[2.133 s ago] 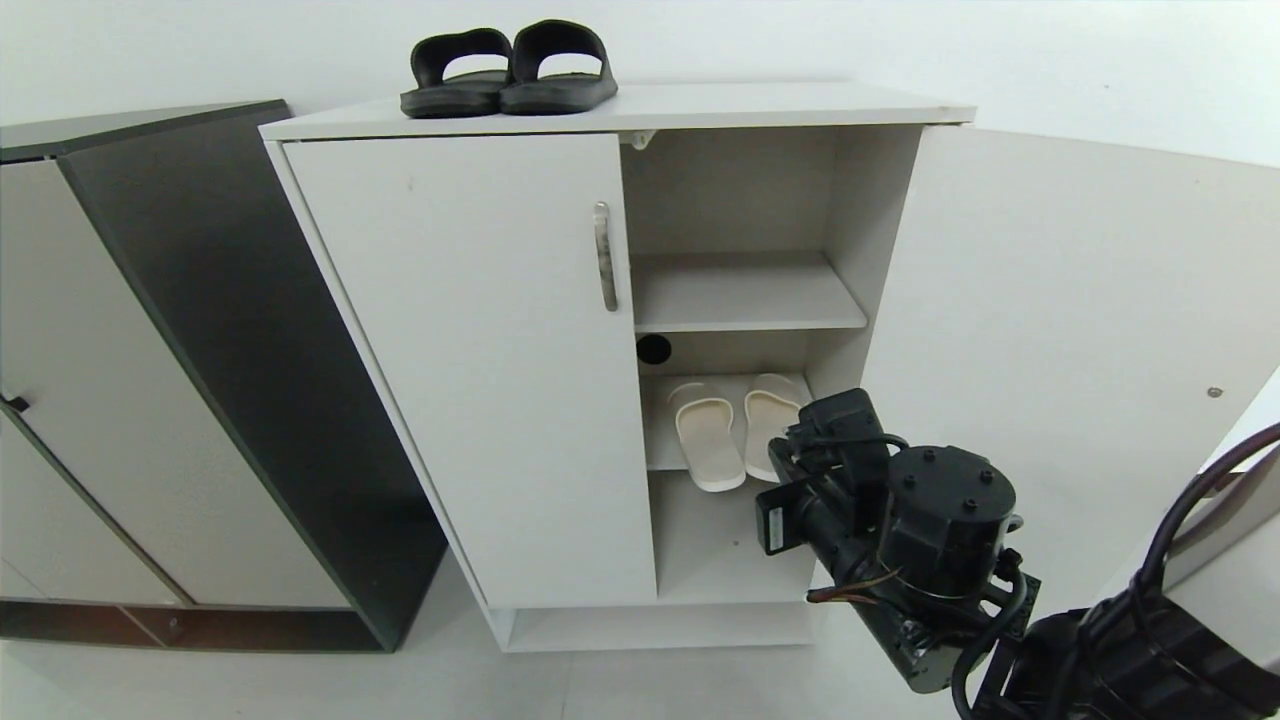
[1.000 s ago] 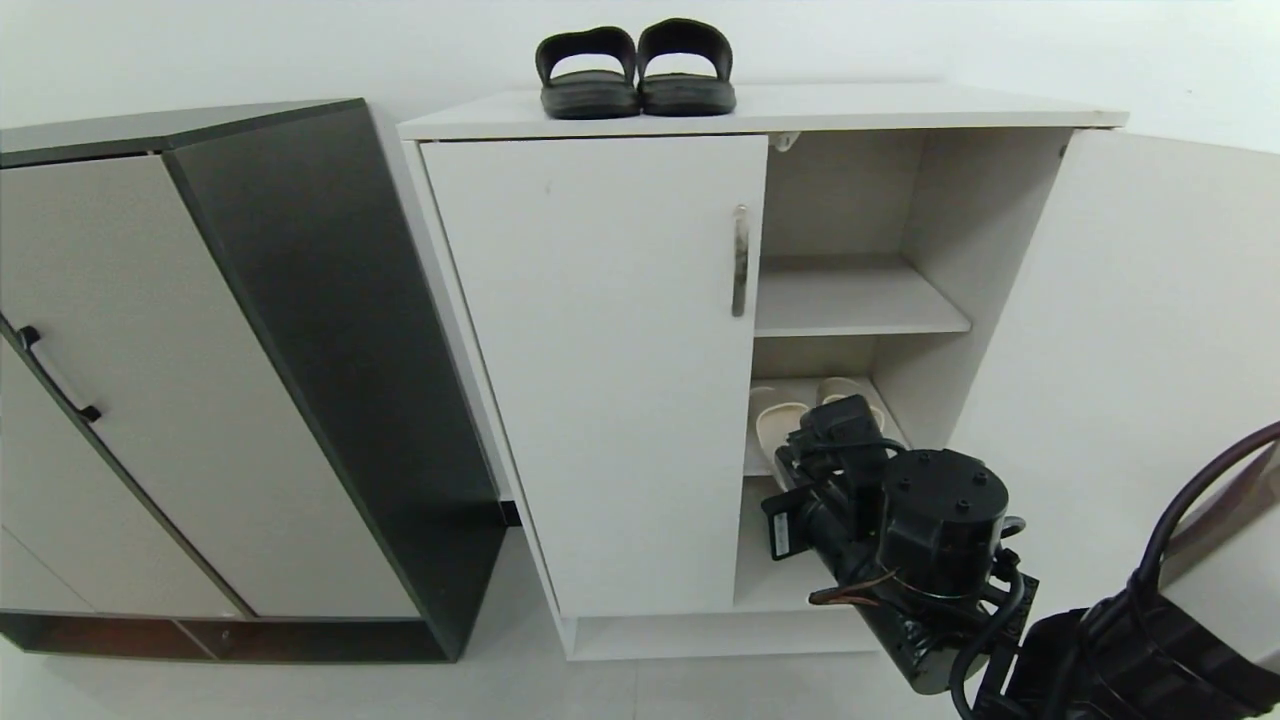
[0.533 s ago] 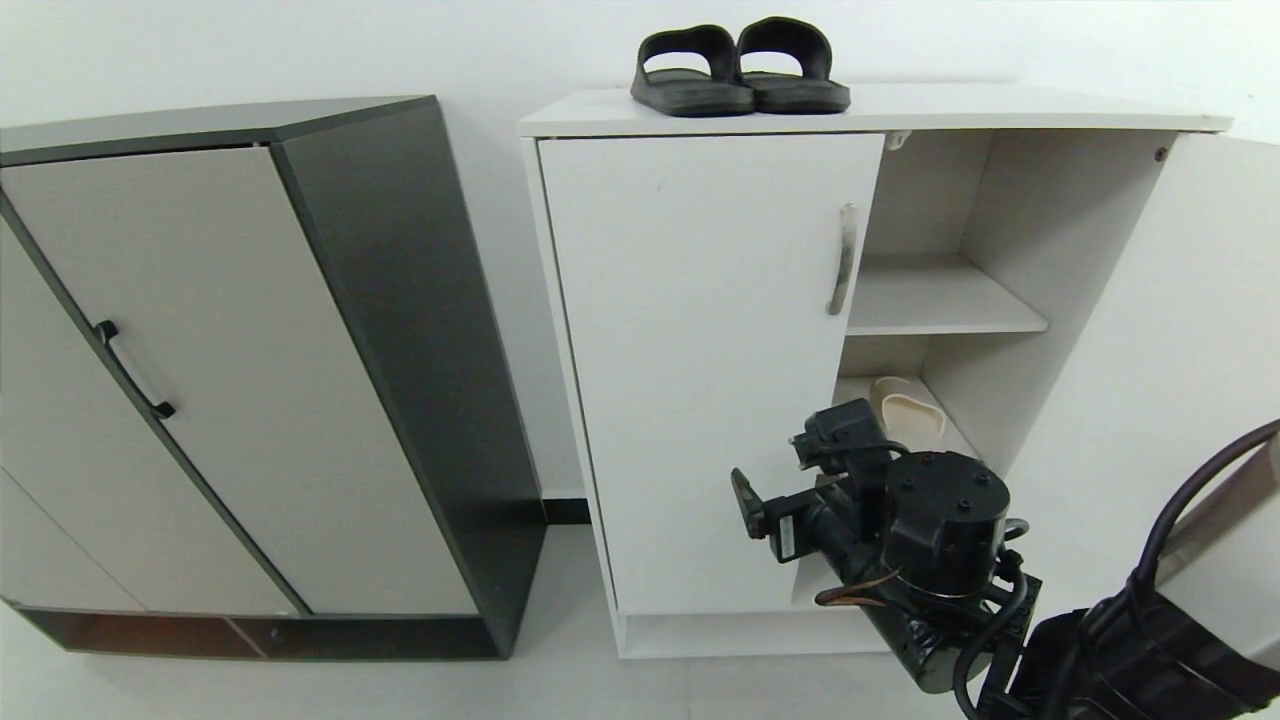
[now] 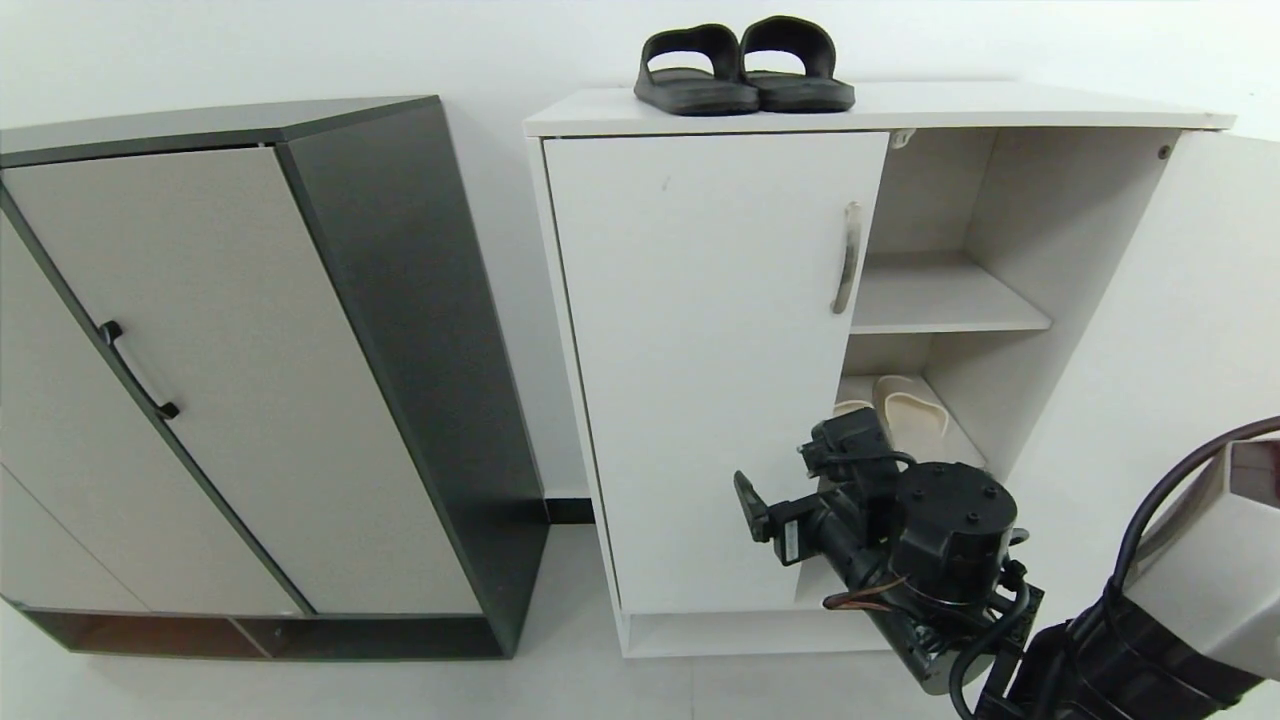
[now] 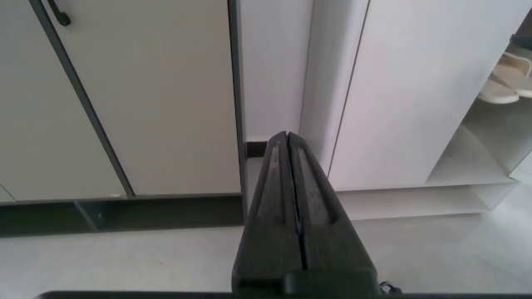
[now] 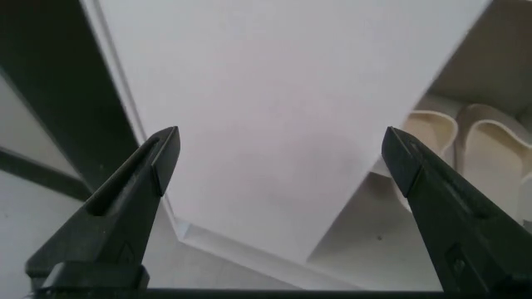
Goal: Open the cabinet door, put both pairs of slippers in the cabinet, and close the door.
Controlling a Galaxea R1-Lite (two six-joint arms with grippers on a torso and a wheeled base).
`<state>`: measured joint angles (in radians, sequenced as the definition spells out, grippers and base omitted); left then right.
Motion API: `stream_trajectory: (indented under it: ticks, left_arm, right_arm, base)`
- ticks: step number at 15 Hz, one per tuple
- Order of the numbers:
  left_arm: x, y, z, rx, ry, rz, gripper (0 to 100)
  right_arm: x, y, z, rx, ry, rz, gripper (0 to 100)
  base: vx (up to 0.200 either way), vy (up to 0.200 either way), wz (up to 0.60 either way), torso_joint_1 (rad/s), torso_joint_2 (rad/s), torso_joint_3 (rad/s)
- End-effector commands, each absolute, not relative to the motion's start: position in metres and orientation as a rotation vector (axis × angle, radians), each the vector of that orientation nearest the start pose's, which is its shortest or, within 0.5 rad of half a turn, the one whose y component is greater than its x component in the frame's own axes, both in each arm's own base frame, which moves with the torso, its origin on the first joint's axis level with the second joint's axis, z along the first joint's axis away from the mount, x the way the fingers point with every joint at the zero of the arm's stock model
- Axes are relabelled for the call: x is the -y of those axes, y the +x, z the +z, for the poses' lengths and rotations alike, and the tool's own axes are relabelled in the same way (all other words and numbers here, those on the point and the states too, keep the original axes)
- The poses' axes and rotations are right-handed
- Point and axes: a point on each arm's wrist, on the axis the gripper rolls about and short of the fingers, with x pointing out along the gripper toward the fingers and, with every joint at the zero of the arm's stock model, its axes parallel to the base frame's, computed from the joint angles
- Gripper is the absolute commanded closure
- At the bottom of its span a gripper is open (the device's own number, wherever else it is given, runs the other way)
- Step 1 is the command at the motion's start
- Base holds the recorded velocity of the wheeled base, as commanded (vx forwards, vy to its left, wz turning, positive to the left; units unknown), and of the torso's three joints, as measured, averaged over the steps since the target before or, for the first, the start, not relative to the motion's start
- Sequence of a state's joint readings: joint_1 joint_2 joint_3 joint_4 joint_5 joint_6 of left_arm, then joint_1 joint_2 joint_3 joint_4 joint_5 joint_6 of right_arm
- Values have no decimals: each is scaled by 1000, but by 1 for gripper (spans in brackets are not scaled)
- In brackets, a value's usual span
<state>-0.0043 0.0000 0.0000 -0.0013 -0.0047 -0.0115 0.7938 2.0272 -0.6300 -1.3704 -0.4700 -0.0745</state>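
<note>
Here's the white cabinet (image 4: 1000,100), flat smooth boards, its right door (image 4: 1180,330) swung wide and the left door (image 4: 710,350) shut, with a slim curved metal handle (image 4: 848,258) on it. The black slippers (image 4: 745,85), chunky and matte with broad straps, sit side by side on top. The cream slippers (image 4: 905,410), soft and rounded, lie on the lower shelf inside, under a bare shelf (image 4: 940,300). The right claw (image 6: 281,141) hangs low in front of the shut door, its dark wedge fingers spread wide, holding nothing. The left claw (image 5: 288,137) has its fingers pressed flat together, empty. A dark grey cabinet (image 4: 400,330) stands alongside.
</note>
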Motion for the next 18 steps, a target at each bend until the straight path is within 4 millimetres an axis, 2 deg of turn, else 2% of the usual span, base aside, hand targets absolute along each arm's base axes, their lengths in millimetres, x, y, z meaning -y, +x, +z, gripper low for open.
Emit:
stream_trajectory:
  ticks: [1,10,14,18]
  left_arm:
    - [0,-23,76,0,-12,-9,100]
    - [0,-23,76,0,-12,-8,100]
    - [0,-23,76,0,-12,-9,100]
    - [0,-23,76,0,-12,-9,100]
  right_arm:
    - [-234,243,106,-10,-91,327,0]
    - [-235,243,106,-6,-87,333,0]
    - [-236,243,105,-5,-86,341,0]
    - [-236,242,106,-4,-85,346,0]
  base:
    - [0,0,0,0,0,0]
    - [0,0,0,0,0,0]
    - [0,0,0,16,-212,-303]
    - [0,0,0,67,-524,-356]
